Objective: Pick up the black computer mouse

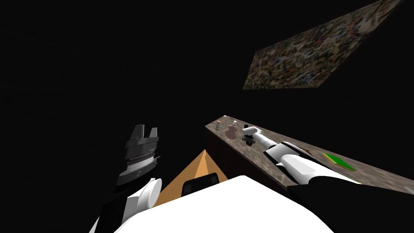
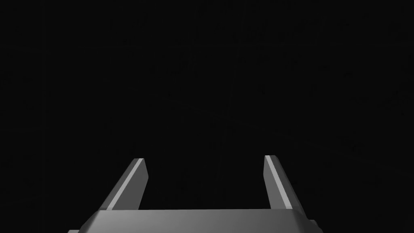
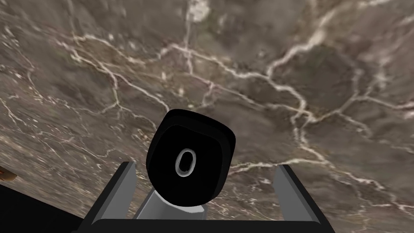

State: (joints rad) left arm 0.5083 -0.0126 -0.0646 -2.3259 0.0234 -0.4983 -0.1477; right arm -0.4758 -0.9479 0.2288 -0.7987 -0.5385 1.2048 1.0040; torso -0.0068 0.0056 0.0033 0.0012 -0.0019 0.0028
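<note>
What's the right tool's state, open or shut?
Open: on the right tool, the fingers stand wide apart; the black mouse sits between them, unclamped.

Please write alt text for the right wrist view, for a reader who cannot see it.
A black computer mouse with a grey ring on it sits between the open fingers of the right tool, nearer one finger than the other. Beyond it spreads a brown marbled countertop with white veins.

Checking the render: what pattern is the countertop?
The countertop is mottled grey-brown with pale branching veins, like marble; right wrist view shows it best.
</note>
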